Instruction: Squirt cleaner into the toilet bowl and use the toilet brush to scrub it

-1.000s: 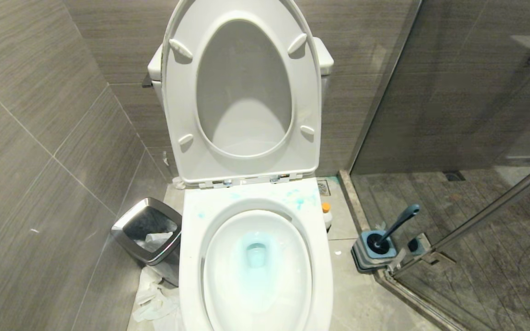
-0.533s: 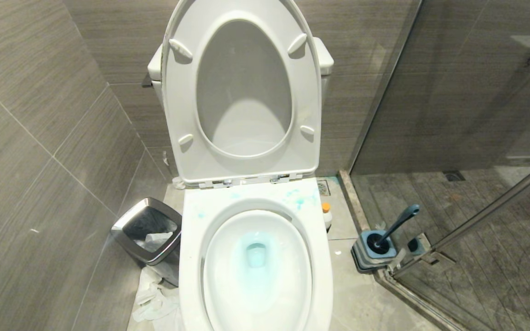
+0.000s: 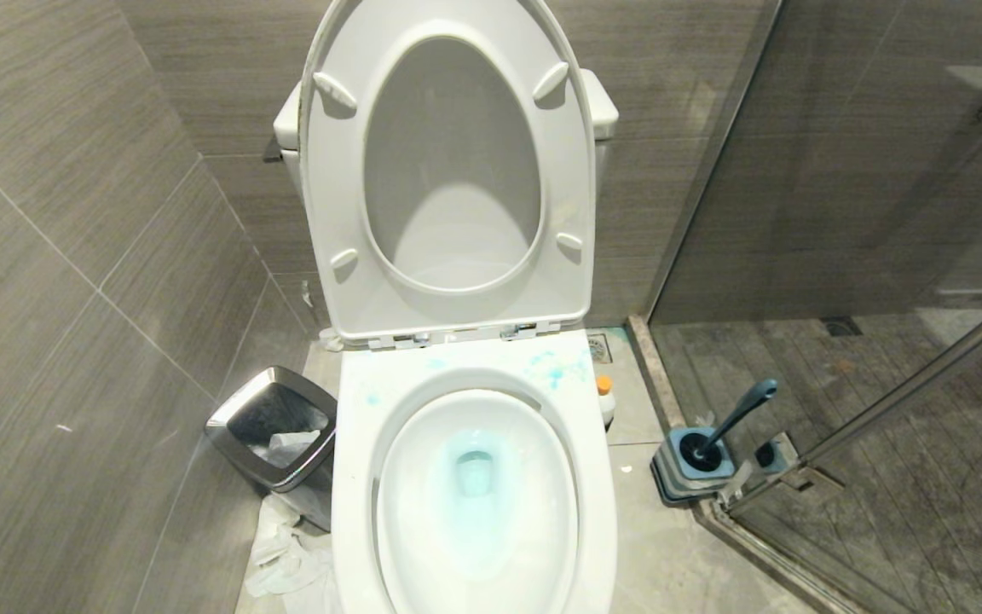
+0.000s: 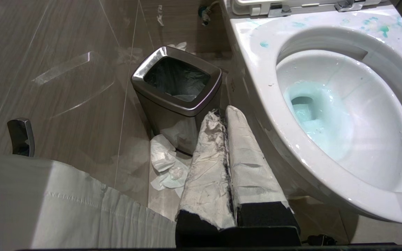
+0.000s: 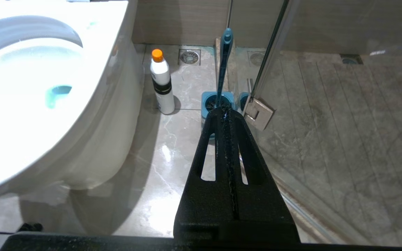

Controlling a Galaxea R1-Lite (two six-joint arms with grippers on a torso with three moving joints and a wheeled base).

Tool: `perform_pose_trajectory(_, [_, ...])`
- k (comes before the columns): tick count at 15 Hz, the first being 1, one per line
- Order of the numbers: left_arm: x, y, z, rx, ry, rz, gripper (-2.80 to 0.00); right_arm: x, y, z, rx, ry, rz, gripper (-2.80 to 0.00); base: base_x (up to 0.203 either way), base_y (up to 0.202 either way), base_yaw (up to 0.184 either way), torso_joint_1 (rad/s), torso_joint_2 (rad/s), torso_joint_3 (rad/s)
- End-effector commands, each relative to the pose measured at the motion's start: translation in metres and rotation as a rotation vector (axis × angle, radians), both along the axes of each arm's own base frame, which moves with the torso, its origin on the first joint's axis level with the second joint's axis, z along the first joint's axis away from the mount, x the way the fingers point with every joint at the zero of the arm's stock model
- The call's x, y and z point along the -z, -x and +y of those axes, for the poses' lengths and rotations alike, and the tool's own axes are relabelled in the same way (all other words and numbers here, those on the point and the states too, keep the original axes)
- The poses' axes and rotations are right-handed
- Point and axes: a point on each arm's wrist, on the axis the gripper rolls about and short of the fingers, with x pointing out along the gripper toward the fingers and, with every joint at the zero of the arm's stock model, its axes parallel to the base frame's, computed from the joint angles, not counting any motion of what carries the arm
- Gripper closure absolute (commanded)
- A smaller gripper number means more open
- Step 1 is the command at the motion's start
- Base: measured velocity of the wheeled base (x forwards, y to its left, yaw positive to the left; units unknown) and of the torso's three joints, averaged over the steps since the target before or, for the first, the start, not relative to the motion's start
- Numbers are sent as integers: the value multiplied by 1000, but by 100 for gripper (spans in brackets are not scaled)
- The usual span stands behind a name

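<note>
The white toilet bowl [image 3: 355, 477] stands open with seat and lid raised; light blue liquid pools round its drain [image 3: 474, 473], and blue smears mark the rim. The cleaner [image 5: 162, 82], a white bottle with an orange cap, stands on the floor to the right of the toilet [image 3: 603, 399]. The toilet brush [image 3: 738, 414] leans in its blue-and-grey holder [image 3: 691, 465] by the glass door. My left gripper [image 4: 222, 113], fingers wrapped in white, is shut and empty beside the bowl's left side. My right gripper [image 5: 224, 111] is shut and empty, short of the holder [image 5: 208, 101]. Neither arm shows in the head view.
A steel waste bin [image 3: 274, 435] stands left of the toilet, with crumpled paper [image 3: 286, 554] on the floor in front of it. A glass shower door with a metal hinge [image 5: 258, 113] closes off the right side. Tiled walls stand left and behind.
</note>
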Motion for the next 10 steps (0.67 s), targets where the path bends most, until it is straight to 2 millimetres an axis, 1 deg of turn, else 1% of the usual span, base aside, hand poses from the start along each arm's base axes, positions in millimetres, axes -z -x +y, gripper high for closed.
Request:
perform_pose_trajectory(1, [0, 0, 0, -1, 0, 1, 0, 0, 0, 0, 2, -10, 3, 0, 0, 0, 0, 0, 0, 0])
perform_pose_trajectory(10, [0, 0, 0, -1, 0, 1, 0, 0, 0, 0, 3, -11, 3, 0, 0, 0, 0, 0, 0, 0])
